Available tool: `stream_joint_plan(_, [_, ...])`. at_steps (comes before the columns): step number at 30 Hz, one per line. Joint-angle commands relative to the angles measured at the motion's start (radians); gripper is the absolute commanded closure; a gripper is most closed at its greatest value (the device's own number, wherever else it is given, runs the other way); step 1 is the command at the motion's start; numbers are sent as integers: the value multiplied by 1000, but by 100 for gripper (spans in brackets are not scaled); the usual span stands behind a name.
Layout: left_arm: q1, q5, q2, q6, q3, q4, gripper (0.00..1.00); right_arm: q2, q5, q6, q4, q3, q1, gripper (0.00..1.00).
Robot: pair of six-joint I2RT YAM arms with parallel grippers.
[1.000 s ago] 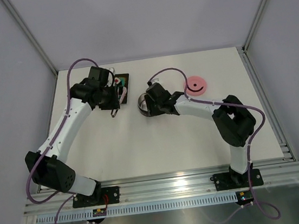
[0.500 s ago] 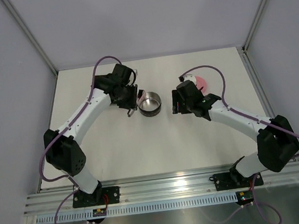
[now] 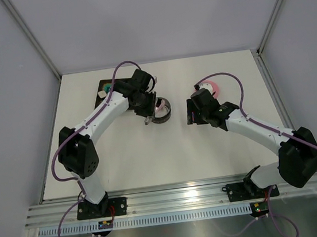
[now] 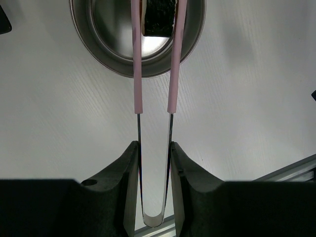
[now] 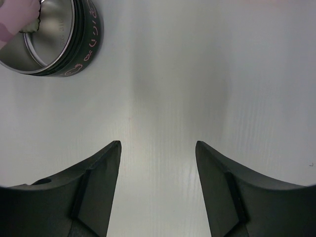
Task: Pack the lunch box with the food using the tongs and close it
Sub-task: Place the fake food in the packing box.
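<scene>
The lunch box, a shiny round steel tin, stands mid-table. My left gripper is shut on the tongs. Their two pink arms reach over the tin and pinch a dark, rough-textured piece of food above its inside. My right gripper stands open over bare table, a short way right of the tin, with nothing between its fingers. The pink lid with its black smile lies behind the right arm, partly hidden by it.
A flat black tray with a teal inside sits at the back left, behind my left arm. Grey walls enclose the table on three sides. An aluminium rail runs along the near edge.
My left arm has swung right from the tray to above the tin, carrying the tongs. My right gripper has drawn back to the right of the tin and opened wider.
</scene>
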Motion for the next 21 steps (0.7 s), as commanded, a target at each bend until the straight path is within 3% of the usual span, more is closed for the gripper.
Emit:
stream_joint_plan(1, [-6, 38, -6, -12, 48, 57, 82, -38, 31, 13, -2, -1, -4, 30])
stream_joint_plan(5, [-8, 45, -6, -12, 46, 60, 69, -34, 30, 13, -3, -1, -4, 30])
stream_joint_plan(11, [-8, 50, -4, -9, 46, 60, 66, -35, 27, 16, -3, -1, -4, 30])
stream_joint_plan(14, [-6, 50, -6, -8, 46, 60, 66, -34, 27, 16, -5, 0, -4, 30])
stream_joint_plan(18, [-8, 49, -18, -11, 43, 62, 78, -26, 22, 16, -2, 0, -4, 30])
stream_joint_plan(21, [-8, 46, -37, -12, 46, 60, 80, -23, 15, 18, 0, -1, -4, 30])
